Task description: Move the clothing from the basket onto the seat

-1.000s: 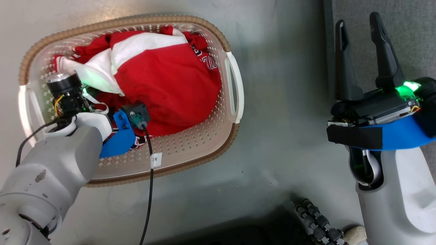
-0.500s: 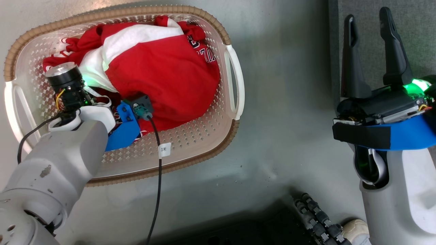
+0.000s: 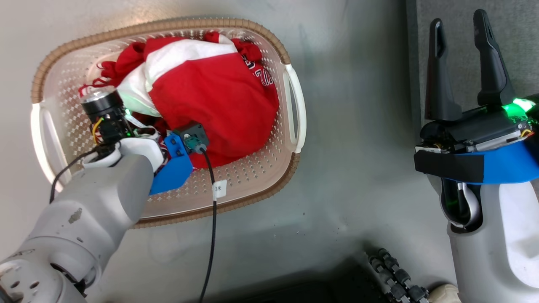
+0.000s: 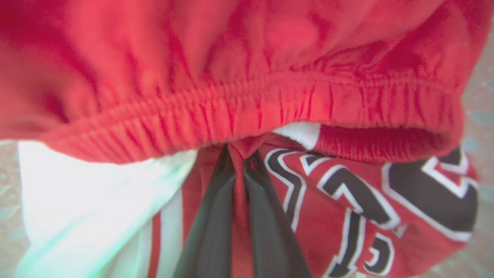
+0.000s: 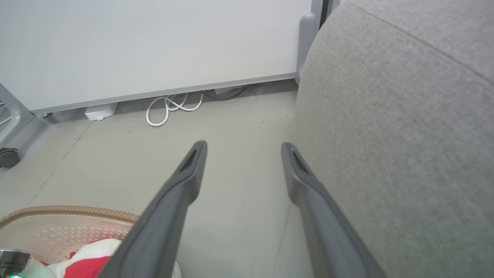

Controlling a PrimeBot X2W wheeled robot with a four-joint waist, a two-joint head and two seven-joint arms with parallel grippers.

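- The left gripper (image 4: 239, 154) pinches a red fold of clothing (image 3: 210, 97) inside the basket (image 3: 252, 172).
- The right gripper (image 3: 458, 19) hangs empty, fingers spread, at the edge of the seat (image 5: 405, 135).

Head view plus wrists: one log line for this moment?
phase: grasp | left hand: shut on clothing, inside basket | right hand: open, empty, by seat edge | transfer: not yet done
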